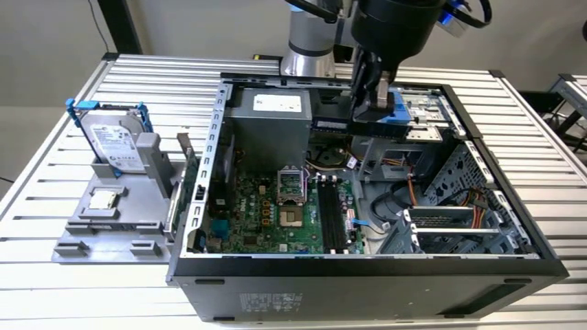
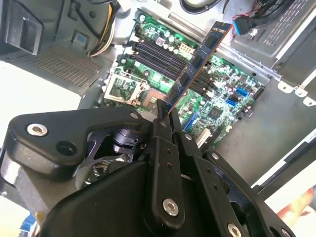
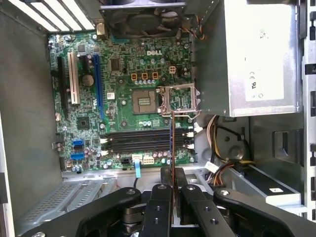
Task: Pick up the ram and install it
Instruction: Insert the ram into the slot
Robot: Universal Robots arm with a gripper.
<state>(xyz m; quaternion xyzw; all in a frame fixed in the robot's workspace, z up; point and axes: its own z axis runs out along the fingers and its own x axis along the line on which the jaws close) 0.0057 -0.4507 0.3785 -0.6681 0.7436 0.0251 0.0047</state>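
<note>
Gripper [image 2: 165,109] pinching the ram [image 2: 197,61] over the open computer case [image 1: 367,265].
Its fingers are closed on the middle of the ram, held in the air above the green motherboard [image 3: 123,84] and black slots [image 3: 138,140], toward the case's far side.

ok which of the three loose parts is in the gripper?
The ram: clamped in the gripper above the motherboard. The hard drive and the square chip sit on the grey holder outside the case.
</note>
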